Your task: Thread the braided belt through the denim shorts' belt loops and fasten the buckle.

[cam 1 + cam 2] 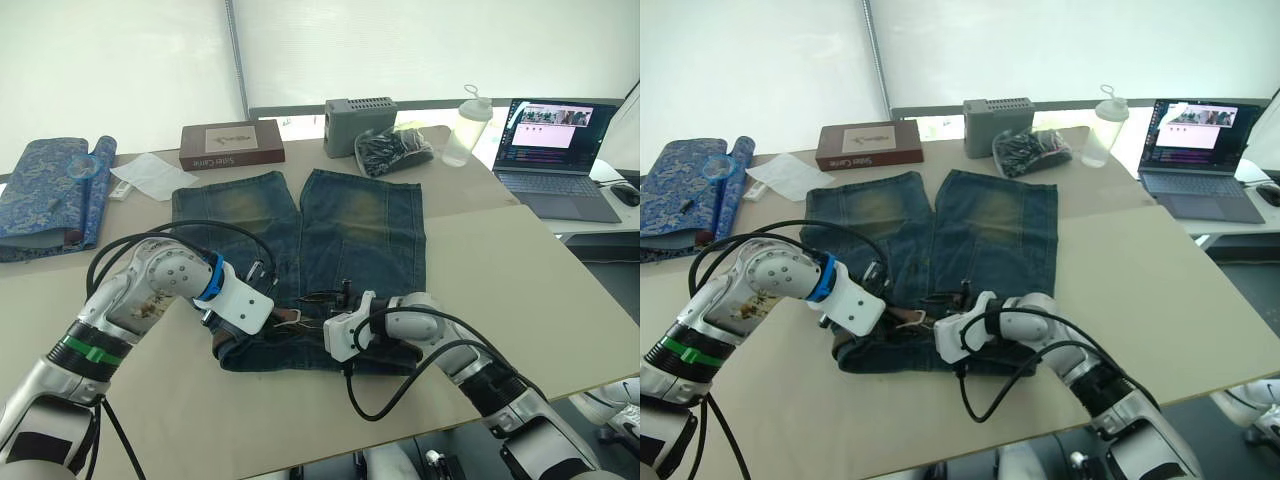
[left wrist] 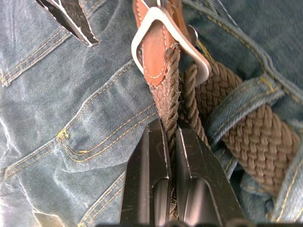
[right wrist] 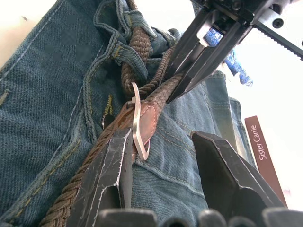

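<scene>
The faded denim shorts (image 1: 330, 260) lie flat on the table, legs pointing far, waistband at the near edge. The braided belt (image 2: 246, 137) runs under a belt loop (image 2: 241, 101) there, its silver buckle (image 2: 163, 35) mid-waistband on a tan leather tab.

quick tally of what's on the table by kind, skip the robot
Clothing: 2, denim shorts, braided belt
Rolled cloth: 1
Boxes: 2, brown, grey
Bottle: 1
Laptop: 1
Black bag: 1
Paper: 1
Total: 9

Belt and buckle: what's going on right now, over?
Left gripper shut on braided belt beside buckle. Right gripper open around buckle. Nothing in the way.
</scene>
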Controlling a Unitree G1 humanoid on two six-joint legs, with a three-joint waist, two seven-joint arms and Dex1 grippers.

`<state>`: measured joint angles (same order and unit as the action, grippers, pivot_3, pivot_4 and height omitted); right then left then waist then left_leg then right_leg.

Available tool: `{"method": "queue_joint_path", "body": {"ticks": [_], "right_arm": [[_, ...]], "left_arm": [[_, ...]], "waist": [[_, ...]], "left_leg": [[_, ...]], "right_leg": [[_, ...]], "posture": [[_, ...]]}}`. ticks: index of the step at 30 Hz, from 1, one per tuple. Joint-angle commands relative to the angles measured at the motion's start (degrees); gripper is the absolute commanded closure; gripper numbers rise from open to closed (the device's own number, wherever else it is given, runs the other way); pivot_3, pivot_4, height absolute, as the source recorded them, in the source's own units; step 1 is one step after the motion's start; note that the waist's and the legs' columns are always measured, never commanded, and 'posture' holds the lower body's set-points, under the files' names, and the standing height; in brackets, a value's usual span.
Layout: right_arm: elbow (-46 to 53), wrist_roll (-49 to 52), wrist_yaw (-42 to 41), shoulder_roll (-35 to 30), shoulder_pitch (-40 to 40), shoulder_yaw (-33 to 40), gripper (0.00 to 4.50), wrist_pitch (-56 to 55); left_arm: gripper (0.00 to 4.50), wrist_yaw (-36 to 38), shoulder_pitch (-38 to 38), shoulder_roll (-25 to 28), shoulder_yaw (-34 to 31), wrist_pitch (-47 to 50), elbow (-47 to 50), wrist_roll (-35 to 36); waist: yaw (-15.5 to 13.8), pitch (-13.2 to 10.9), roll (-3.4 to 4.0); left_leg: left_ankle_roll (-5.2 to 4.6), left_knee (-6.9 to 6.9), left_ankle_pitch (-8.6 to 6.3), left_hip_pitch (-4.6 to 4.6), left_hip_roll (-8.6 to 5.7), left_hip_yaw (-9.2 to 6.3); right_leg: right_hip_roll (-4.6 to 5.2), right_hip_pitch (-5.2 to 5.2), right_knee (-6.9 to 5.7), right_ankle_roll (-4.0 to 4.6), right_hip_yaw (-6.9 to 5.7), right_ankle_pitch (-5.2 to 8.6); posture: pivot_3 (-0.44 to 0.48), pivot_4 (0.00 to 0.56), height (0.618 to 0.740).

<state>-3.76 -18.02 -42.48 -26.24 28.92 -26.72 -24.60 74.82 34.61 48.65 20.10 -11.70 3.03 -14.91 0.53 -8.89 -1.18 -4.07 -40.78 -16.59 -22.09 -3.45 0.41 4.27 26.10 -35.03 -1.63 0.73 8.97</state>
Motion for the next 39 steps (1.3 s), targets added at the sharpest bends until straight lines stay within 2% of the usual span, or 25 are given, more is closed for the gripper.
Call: {"method": "queue_joint_path", "body": {"ticks": [1,6,9,13,18,23,29,39], "right_arm": [[6.48,7.04,-4.19,-2.06,-2.59,4.0,2.31,8.03],[13.98,11.41,-7.83,-4.93,-7.87,6.48,2.31,20.86],[15.43,9.25,-8.48,-7.67,-10.0,6.55,2.31,21.2],[17.17,10.5,-8.49,-8.26,-10.34,7.43,2.31,23.48],[15.3,5.63,-6.26,-8.74,-10.34,5.41,2.31,18.98],[16.02,5.79,-6.57,-7.53,-11.26,4.47,2.31,19.47],[15.87,6.48,-7.33,-7.19,-11.38,4.26,2.31,18.87],[21.28,9.97,-12.4,-12.51,-13.48,6.13,2.31,17.57]], "left_arm": [[4.5,0.07,-1.73,-1.41,-0.27,4.63,5.21,2.63],[4.5,-0.96,-3.35,-3.21,0.02,10.3,7.65,2.05],[4.5,-1.54,-3.92,-4.34,0.62,12.46,8.32,1.65],[4.5,-1.65,-4.03,-4.89,1.01,13.63,8.72,1.56],[4.5,-1.47,-4.76,-7.88,2.14,20.06,11.09,2.67],[4.5,-0.42,-5.35,-8.35,2.7,21.86,12.76,3.6],[4.5,2.52,-2.7,-9.1,2.35,24.77,12.21,7.25],[4.5,2.5,-1.12,-10.51,4.9,31.09,13.88,6.9]], "waist": [[-0.1,0.0,0.0],[-0.28,0.0,0.0],[-0.41,0.0,0.0],[-0.55,0.0,0.0],[-0.99,0.0,0.0],[-1.08,0.0,0.0],[-1.07,0.0,0.0],[-1.15,0.0,-0.01]], "left_leg": [[-0.01,0.0,-0.01,0.01,0.0,0.0],[-0.06,-0.02,-0.03,0.01,0.0,0.0],[-0.05,-0.01,-0.03,0.03,0.02,0.0],[-0.05,-0.03,-0.03,0.03,0.0,0.0],[-0.05,-0.04,-0.03,0.03,-0.01,0.01],[-0.04,-0.04,-0.03,0.04,0.0,0.0],[-0.04,-0.04,-0.03,0.09,0.01,0.0],[-0.06,-0.05,-0.05,0.07,0.01,0.0]], "right_leg": [[0.01,-0.02,0.01,0.0,0.0,0.0],[0.04,-0.05,0.03,-0.01,0.01,0.0],[0.02,-0.05,0.02,-0.01,0.0,0.0],[0.04,-0.07,0.04,-0.03,0.0,0.01],[0.05,-0.08,0.04,-0.03,-0.01,0.01],[0.04,-0.09,0.04,-0.04,0.0,0.01],[0.04,-0.13,0.05,-0.03,0.0,0.01],[0.05,-0.14,0.08,-0.05,0.0,0.02]], "posture": [[0.0,0.15,0.74],[0.0,0.15,0.74],[0.0,0.15,0.74],[0.0,0.15,0.74],[0.0,0.15,0.74],[0.0,0.15,0.74],[0.0,0.15,0.74],[0.0,0.15,0.74]]}}
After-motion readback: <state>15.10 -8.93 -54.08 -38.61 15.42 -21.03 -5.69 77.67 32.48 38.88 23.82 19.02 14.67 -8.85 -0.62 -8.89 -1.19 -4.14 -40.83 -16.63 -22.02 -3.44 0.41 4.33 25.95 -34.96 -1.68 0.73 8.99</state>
